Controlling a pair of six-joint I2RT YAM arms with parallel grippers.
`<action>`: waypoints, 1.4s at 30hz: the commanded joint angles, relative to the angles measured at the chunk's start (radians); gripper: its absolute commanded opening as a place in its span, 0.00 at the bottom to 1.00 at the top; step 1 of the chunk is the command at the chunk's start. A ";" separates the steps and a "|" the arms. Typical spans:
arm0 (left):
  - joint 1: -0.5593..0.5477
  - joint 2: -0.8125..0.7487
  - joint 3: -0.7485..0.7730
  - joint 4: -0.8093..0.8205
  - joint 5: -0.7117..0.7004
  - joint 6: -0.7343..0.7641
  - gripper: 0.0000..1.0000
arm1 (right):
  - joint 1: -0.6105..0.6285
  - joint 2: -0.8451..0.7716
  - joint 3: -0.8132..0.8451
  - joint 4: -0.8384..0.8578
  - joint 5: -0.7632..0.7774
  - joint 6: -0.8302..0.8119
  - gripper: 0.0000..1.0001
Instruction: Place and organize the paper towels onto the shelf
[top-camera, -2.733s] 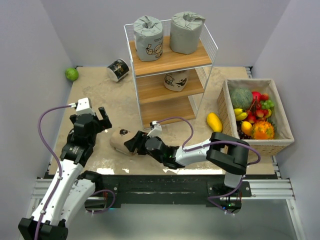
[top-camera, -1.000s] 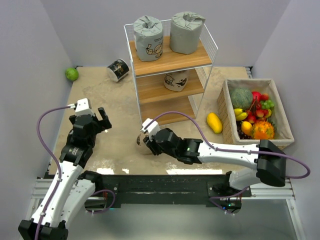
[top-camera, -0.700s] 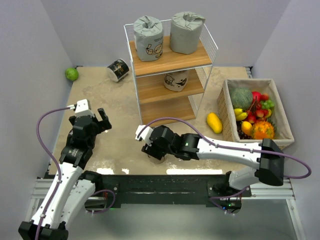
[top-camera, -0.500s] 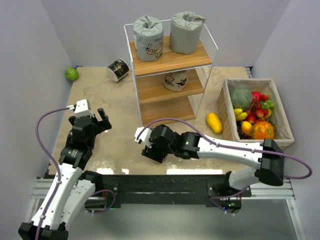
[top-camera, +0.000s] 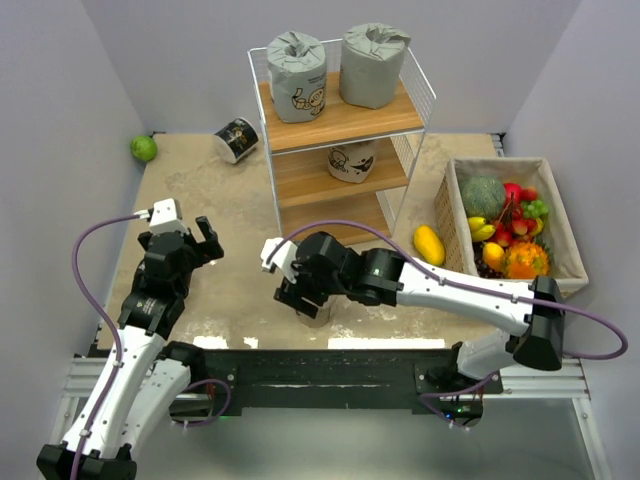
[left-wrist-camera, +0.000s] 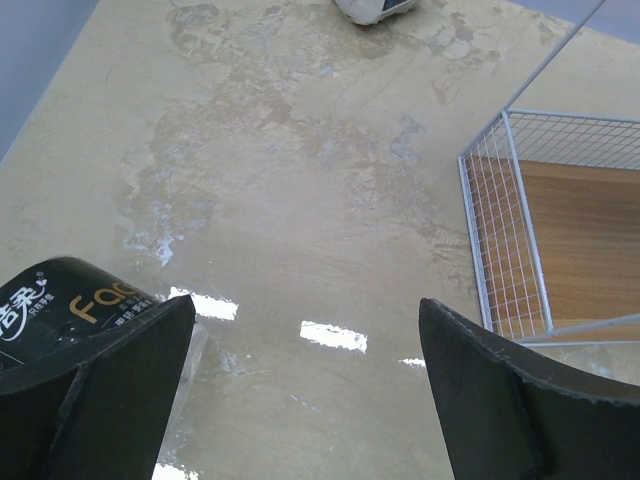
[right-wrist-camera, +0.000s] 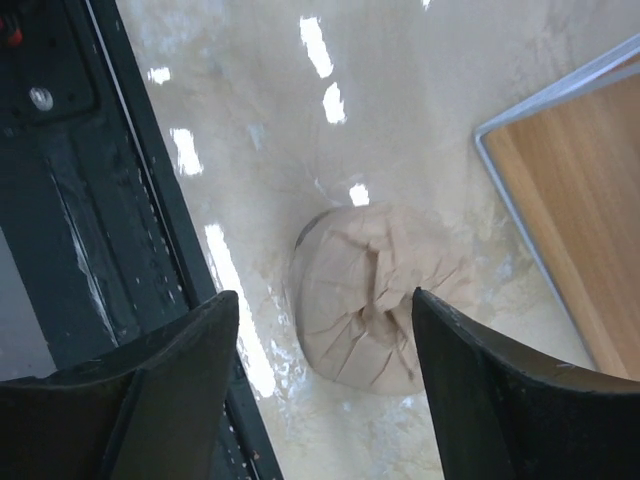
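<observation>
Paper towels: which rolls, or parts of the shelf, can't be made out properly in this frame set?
- Beige roll: top view, almost wholly covered by the right end effector; wrist view shows only its gathered top.
- Black roll: left wrist view, cut off by the frame edge and the left finger; unseen from above.
- Shelf bottom tier: top view, mostly hidden under the upper boards.
- Middle-tier roll: its top hidden by the top board.

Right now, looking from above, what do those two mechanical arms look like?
The left arm and right arm are slim white tubes linked by chunky black joints. A thin purple cable loops along each. Each ends in a black two-finger gripper, the left gripper and right gripper, with a small white block behind it. Up close, the fingers are broad matte-black wedges.
</observation>
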 joint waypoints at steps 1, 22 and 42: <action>-0.004 -0.003 -0.004 0.031 -0.001 -0.008 0.99 | -0.018 0.072 0.138 -0.068 0.038 0.061 0.65; -0.004 -0.009 -0.005 0.028 -0.006 -0.008 0.99 | -0.107 0.040 -0.132 0.143 0.155 0.263 0.30; -0.004 -0.017 -0.005 0.023 -0.021 -0.011 0.99 | -0.060 -0.001 0.000 0.019 -0.004 0.223 0.65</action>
